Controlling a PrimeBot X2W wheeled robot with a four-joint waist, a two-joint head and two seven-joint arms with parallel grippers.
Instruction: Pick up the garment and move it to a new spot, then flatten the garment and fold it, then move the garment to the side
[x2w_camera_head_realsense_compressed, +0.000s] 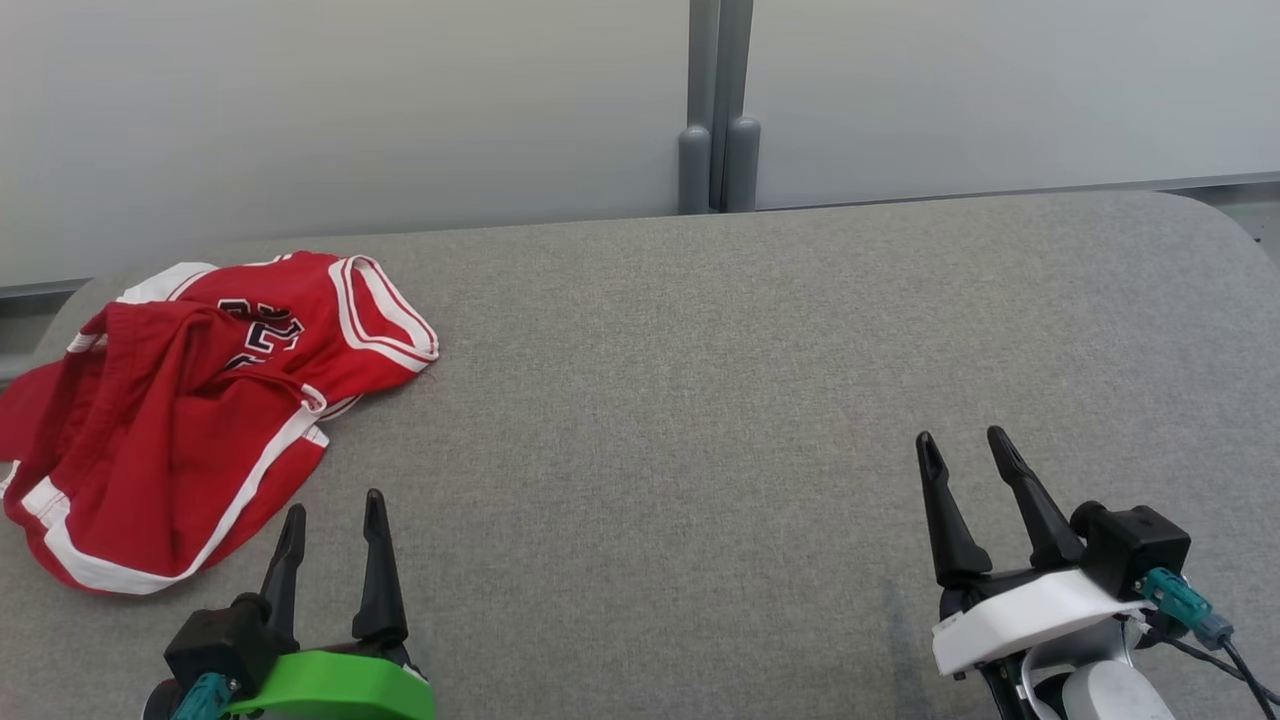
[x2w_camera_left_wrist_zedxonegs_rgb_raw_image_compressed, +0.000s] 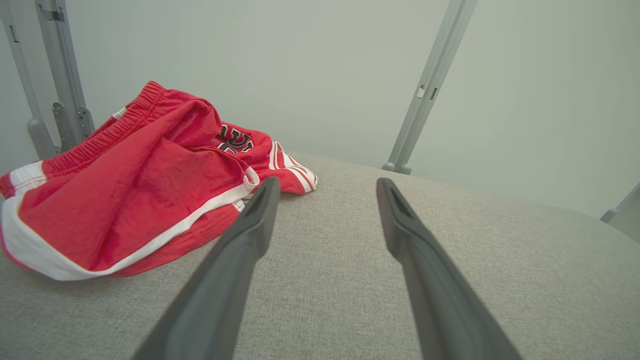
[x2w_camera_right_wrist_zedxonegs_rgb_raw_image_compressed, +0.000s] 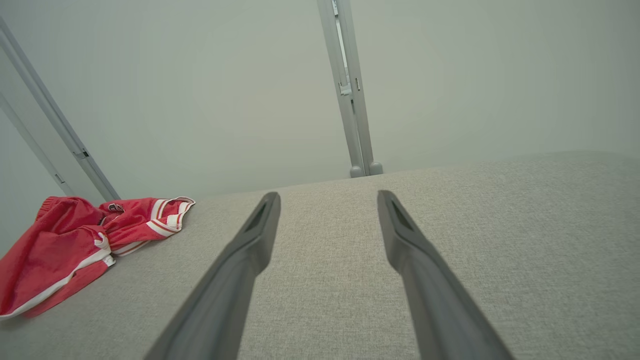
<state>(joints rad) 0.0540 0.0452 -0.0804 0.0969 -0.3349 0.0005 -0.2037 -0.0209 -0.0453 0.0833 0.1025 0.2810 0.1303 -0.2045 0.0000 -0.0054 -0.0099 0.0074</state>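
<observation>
1. Grey woven cloth covers the wide, flat bench (x2w_camera_head_realsense_compressed: 700, 400), and its far corners are round.
2. Behind the bench stands a pale, smooth wall (x2w_camera_head_realsense_compressed: 350, 110), split by an upright grey metal post (x2w_camera_head_realsense_compressed: 718, 110).
3. On the far left part of the bench lies the red, crumpled cloth garment (x2w_camera_head_realsense_compressed: 180, 420) with white bands and dark letters. It sits in a messy heap, and one side reaches the left rim of the bench.
4. At the near left is the left tool (x2w_camera_head_realsense_compressed: 335, 505), with two long dark fingers on a green base. Its fingers are spread wide and hold nothing. The tips are just beside the near edge of the garment and do not grip it.
5. At the near right is the right tool (x2w_camera_head_realsense_compressed: 963, 435), with two long dark fingers on a white base. Its fingers are spread wide too and hold nothing. It is over bare bench cloth, well apart from the garment.
</observation>
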